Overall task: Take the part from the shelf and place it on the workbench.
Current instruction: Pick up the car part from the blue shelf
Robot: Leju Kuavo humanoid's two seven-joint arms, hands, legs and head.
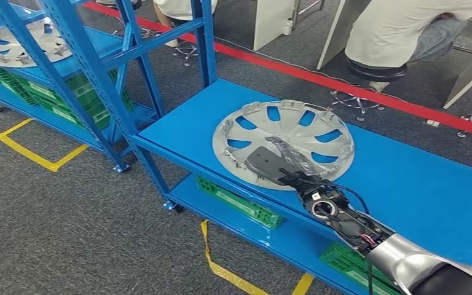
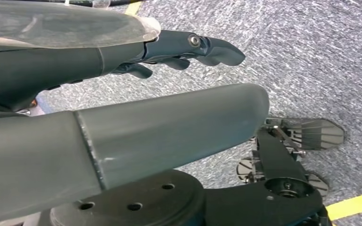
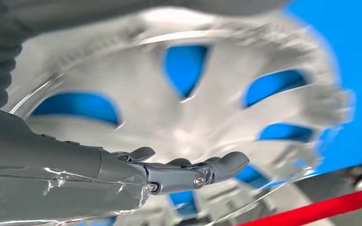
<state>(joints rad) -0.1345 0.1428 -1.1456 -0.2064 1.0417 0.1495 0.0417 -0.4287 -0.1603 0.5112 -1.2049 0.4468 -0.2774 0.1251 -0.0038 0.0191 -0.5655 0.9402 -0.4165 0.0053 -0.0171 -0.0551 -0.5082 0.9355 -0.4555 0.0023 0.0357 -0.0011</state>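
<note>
A silver hubcap (image 1: pixel 286 138) lies flat on the blue workbench top (image 1: pixel 418 184); its spokes and blue gaps fill the right wrist view (image 3: pixel 169 108). My right hand (image 1: pixel 276 163) reaches in over the hubcap's near rim, palm sideways, fingers (image 3: pixel 202 172) stretched out straight above its face and not curled around anything. My left hand (image 2: pixel 169 52) hangs over the grey carpet with its fingers loosely extended and nothing in it.
A blue shelf rack (image 1: pixel 92 67) stands at left with a second hubcap (image 1: pixel 18 43) on it and green crates (image 1: pixel 80 98) below. Green crates (image 1: pixel 239 203) also sit under the workbench. Yellow floor tape (image 1: pixel 34 153) and a red line (image 1: pixel 344 83) mark the carpet. A seated person (image 1: pixel 405 31) is behind the bench.
</note>
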